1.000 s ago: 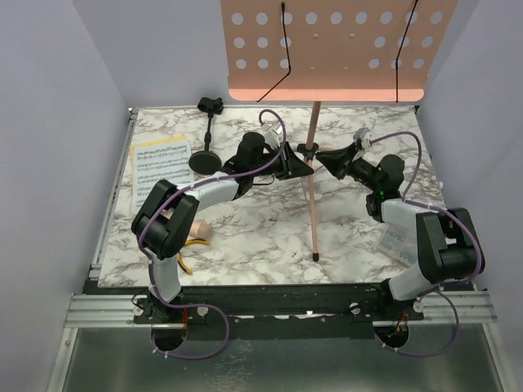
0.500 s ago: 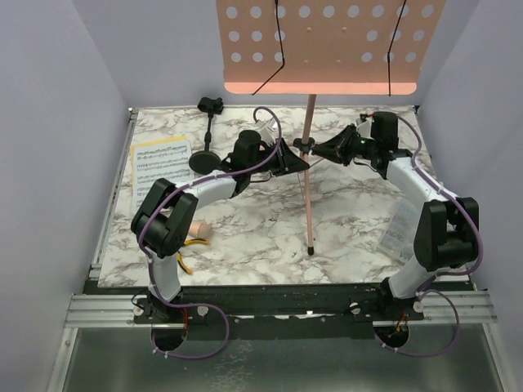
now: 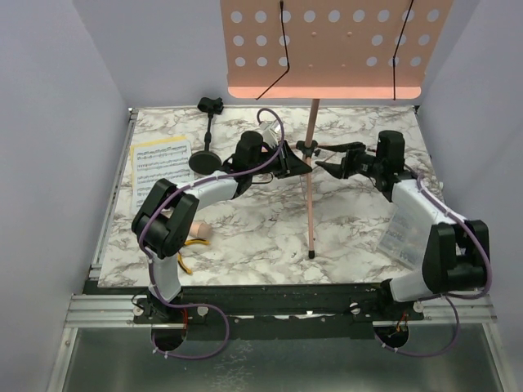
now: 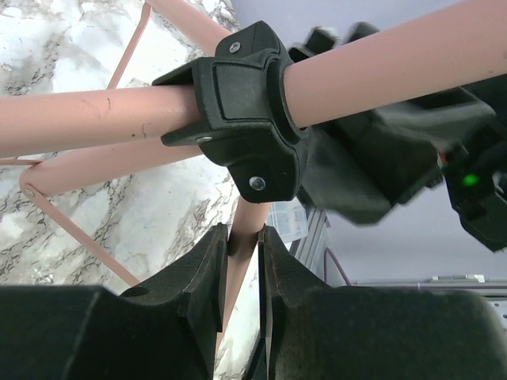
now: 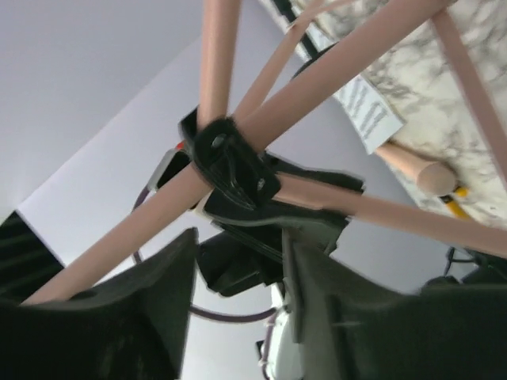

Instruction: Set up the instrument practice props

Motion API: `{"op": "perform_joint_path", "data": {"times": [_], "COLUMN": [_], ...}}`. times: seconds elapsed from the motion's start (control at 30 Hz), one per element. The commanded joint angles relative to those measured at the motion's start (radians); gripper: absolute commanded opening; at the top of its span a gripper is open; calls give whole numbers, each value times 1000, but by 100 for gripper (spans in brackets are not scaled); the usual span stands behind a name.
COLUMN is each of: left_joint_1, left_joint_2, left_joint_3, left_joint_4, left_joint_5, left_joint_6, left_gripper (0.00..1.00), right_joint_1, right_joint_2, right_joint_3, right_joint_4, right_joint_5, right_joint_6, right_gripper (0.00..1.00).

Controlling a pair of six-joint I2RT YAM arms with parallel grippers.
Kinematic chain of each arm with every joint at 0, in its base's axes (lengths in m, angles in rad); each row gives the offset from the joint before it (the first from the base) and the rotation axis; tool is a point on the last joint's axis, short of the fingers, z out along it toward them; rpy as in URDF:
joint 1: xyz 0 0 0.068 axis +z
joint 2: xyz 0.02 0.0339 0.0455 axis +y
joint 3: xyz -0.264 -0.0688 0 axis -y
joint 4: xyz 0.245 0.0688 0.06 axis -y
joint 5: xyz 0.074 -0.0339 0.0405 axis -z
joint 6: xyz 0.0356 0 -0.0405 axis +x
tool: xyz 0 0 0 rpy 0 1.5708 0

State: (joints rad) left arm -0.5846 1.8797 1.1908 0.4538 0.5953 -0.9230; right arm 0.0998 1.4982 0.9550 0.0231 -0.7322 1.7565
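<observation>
The pink perforated music-stand desk (image 3: 327,49) stands high at the back on its pink pole (image 3: 311,204). My left gripper (image 3: 306,164) is shut on a pink tripod leg (image 4: 238,273) just under the black collar (image 4: 238,103). Its jaws (image 4: 243,237) press that tube from both sides. My right gripper (image 3: 322,166) is open just right of the pole. Nothing lies between its fingers, and the collar (image 5: 230,166) sits beyond them (image 5: 239,237). A yellow sheet-music page (image 3: 161,167) lies at the left. The black mic stand (image 3: 206,157) stands beside it. The beige toy microphone (image 3: 198,233) peeks out under my left arm.
Yellow-handled pliers (image 3: 184,261) lie near the front left edge. A clear plastic box (image 3: 400,237) lies at the right, partly under my right arm. Grey walls close in the marble table (image 3: 261,237) on three sides.
My right gripper has opened and drawn back to the right, off the stand's collar. The desk has swayed slightly. My left gripper keeps its hold in the same place.
</observation>
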Motion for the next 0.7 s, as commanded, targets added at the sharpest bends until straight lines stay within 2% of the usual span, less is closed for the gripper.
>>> {"op": "perform_joint_path", "data": {"times": [0.0,0.03,0.1,0.17,0.23,0.3,0.37,0.47,0.5,0.57,0.67], "left_joint_1": [4,3,3,2,2,2,3,1,-2,-7,-14], "left_joint_2": [83,83,79,78,78,78,78,79,78,71,64], "left_joint_3": [-59,-59,-60,-60,-59,-60,-60,-59,-59,-61,-65], "left_joint_4": [-253,-254,-253,-254,-254,-254,-253,-252,-251,-251,-251], "left_joint_5": [-74,-75,-76,-78,-74,-75,-75,-71,-70,-75,-82], "left_joint_6": [42,42,44,44,43,42,41,36,36,43,50], "left_gripper": [24,24,24,24,24,24,24,24,24,24,24], "right_joint_1": [17,13,4,0,0,0,1,1,1,3,2], "right_joint_2": [-162,-187,-225,-259,-300,-364,-440,-527,-533,-500,-394], "right_joint_3": [-101,-134,-180,-198,-199,-210,-288,-464,-503,-551,-609], "right_joint_4": [196,230,285,287,260,221,289,528,606,745,1076], "right_joint_5": [32,62,95,125,180,269,331,236,179,112,-14], "right_joint_6": [70,40,-81,-284,-605,-944,-1285,-1766,-1918,-2053,-2092], "right_gripper": [64,75,87,92,93,93,92,91,87,81,73]}}
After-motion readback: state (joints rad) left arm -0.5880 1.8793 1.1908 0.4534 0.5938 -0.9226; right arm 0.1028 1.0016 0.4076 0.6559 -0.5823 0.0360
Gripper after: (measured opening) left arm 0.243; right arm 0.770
